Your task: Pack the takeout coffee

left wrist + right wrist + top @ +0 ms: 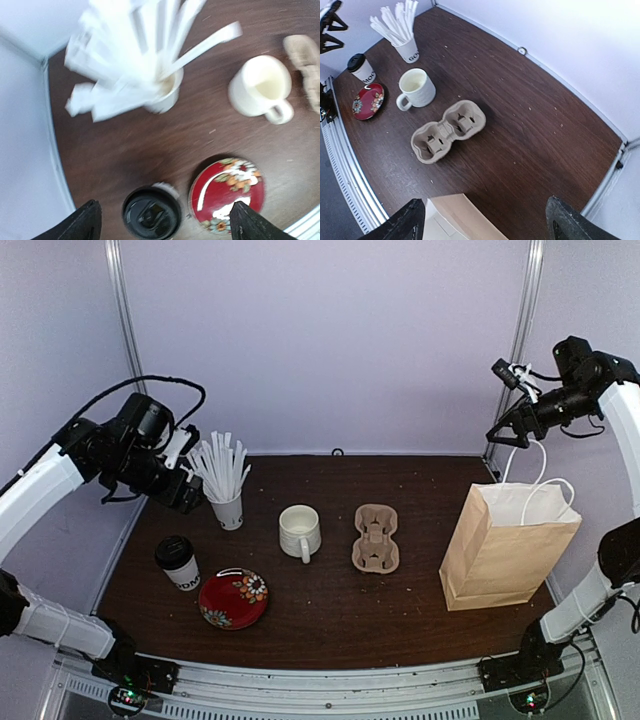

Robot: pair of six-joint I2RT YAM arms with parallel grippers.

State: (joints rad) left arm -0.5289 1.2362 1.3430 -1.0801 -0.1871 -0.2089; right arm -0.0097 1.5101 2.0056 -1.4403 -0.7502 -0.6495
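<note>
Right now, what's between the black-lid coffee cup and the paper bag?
The white mug and the cardboard cup carrier sit between the takeout coffee and paper bag, top view.

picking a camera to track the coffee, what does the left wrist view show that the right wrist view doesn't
Only the left wrist: a straight-down look onto the round black plastic lid. Only the right wrist: the side of the tall white paper cup with its black lettering, the whole tan moulded-pulp cup carrier and the open top of the brown paper bag. Both: the white ceramic mug, the round red floral plate, the small paper cup of white straws and the dark wooden table.
</note>
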